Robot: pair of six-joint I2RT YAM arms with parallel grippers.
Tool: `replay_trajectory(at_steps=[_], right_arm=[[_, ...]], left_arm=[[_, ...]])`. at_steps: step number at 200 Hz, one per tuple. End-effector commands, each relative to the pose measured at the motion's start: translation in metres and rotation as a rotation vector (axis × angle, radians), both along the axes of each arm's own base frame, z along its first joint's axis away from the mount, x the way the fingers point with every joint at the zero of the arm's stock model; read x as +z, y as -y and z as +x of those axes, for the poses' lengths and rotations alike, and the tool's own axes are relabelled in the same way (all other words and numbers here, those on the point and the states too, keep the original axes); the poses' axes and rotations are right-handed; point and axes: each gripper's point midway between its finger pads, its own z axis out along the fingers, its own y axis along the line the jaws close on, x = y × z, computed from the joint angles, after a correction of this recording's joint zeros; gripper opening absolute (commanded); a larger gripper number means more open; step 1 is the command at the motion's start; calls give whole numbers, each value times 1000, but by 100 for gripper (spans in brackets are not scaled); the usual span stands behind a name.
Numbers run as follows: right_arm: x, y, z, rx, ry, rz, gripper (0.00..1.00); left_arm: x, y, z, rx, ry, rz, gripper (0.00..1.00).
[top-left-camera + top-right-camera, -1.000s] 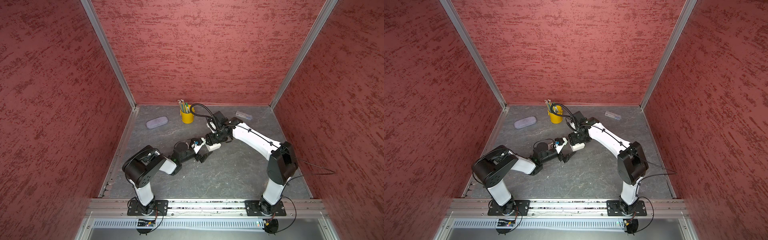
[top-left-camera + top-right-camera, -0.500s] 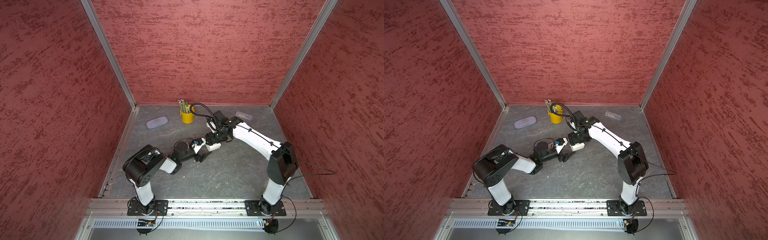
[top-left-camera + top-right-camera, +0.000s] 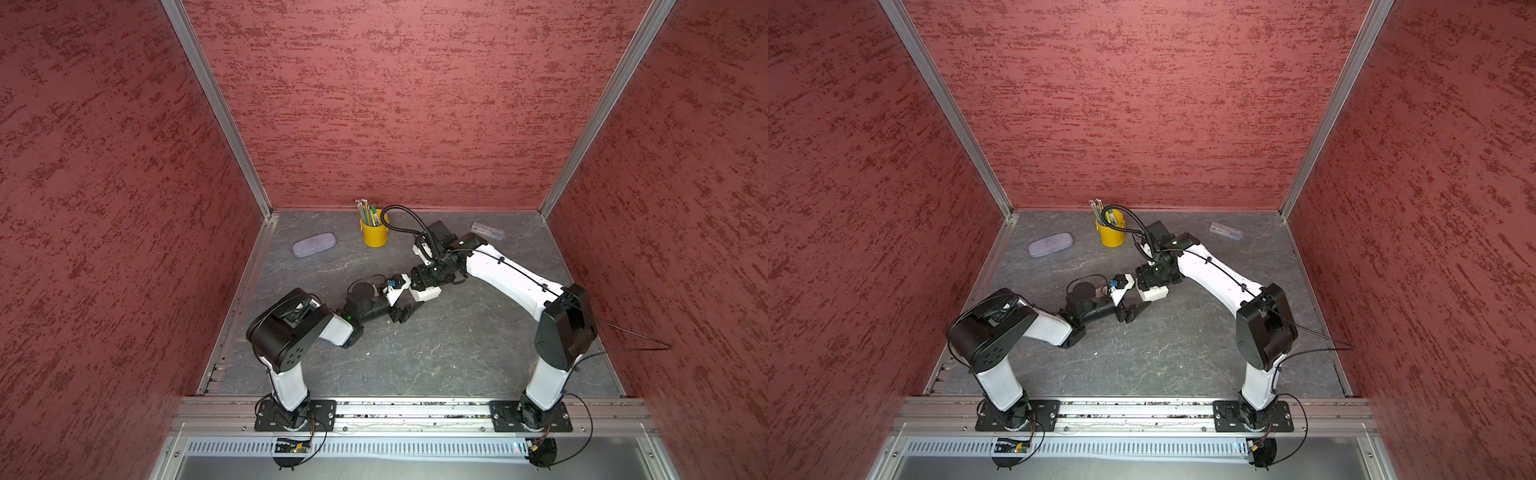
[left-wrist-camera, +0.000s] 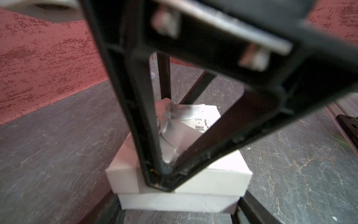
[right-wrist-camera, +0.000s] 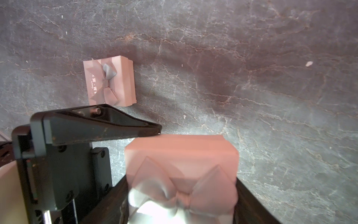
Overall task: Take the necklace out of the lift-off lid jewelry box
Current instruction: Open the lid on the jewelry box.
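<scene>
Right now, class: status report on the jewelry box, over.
Right gripper: jaws shut on pale bow-topped cardboard jewelry box, lid on. Left gripper: jaws flank its base, grip unclear. Second matching box apart on grey table.

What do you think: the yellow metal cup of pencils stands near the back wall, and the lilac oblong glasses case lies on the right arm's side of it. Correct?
Not quite. The yellow metal cup of pencils does stand near the back wall, but the lilac oblong glasses case lies on the left arm's side of it, as both top views show.
</scene>
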Motion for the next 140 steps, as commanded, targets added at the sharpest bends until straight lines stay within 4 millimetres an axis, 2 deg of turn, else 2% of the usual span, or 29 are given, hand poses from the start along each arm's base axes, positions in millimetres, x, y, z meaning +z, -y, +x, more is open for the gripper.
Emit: replay_trajectory(at_steps=[1,46,88,140], right_arm=[[29,-9,6,5,54,73,73],[33,-7,7,13,59,84,75],[51,6,16,-11,75,132,76],[63,23,23,-45,91,158,76]], left_arm=[[4,4,1,-20,3,-22,75],[2,0,1,-24,-12,-24,62],[0,-7,-2,-14,-21,-15,59],[0,-11,-3,-9,-40,12,54]])
